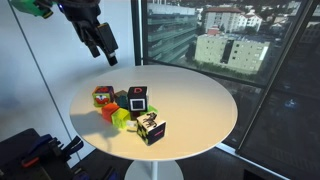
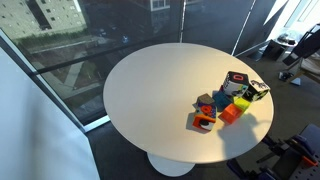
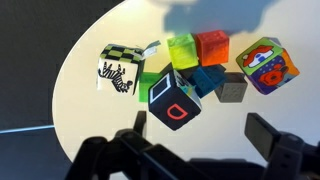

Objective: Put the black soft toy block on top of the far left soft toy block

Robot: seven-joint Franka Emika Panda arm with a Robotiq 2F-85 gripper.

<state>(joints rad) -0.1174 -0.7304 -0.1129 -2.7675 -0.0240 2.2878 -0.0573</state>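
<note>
The black soft toy block [image 3: 172,102] has a pale-edged panel and a red letter. It stands in a cluster of cubes on the round white table [image 1: 200,100] and also shows in an exterior view [image 1: 137,98]. The far left block, a red cube with a green patch [image 1: 103,96], sits at the cluster's edge and shows in the wrist view [image 3: 265,65]. My gripper [image 1: 104,52] hangs open and empty above and to the side of the cluster. In the wrist view its fingers [image 3: 195,140] frame bare table just below the black block, not touching it.
Around the black block are a black-and-white patterned cube [image 3: 120,68], a lime-green cube [image 3: 182,50], an orange cube [image 3: 211,47], and blue and grey cubes. The same cluster [image 2: 230,102] lies near the table's edge. Glass window walls stand close behind the table.
</note>
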